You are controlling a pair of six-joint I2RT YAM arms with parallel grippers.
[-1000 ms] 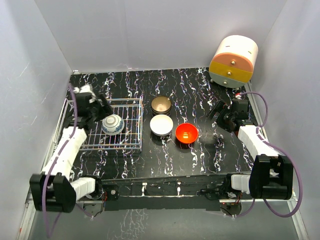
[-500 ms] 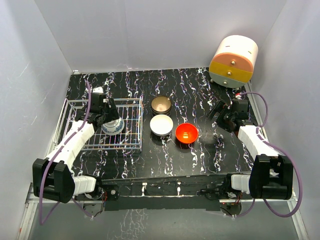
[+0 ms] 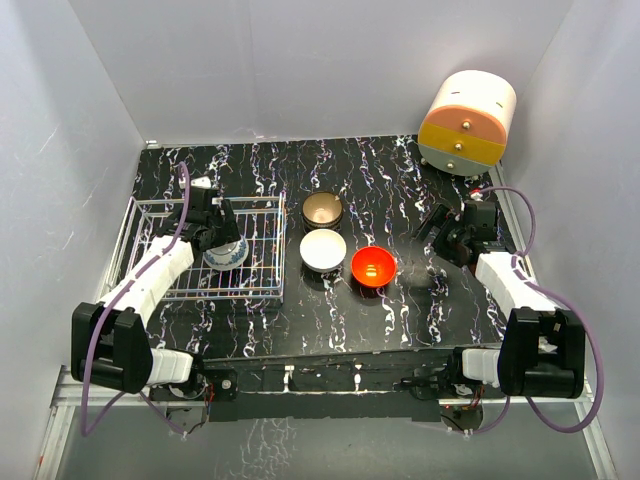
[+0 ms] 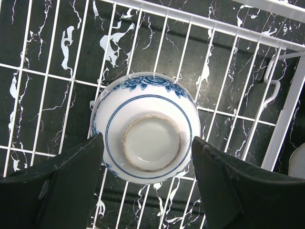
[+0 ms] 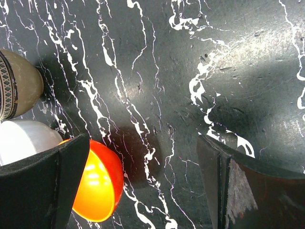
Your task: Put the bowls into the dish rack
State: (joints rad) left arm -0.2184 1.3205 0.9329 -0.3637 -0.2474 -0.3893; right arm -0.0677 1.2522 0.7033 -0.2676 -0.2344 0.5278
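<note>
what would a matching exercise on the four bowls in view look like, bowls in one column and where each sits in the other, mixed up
Column 1
1 blue-and-white bowl
2 white bowl
3 red-orange bowl
4 brown bowl

Column 2
a on the table, farthest from the arm bases
b upside down in the dish rack
c on the table, rightmost bowl
d on the table, beside both other loose bowls

Pairs: 1-b, 2-d, 3-c, 4-a
</note>
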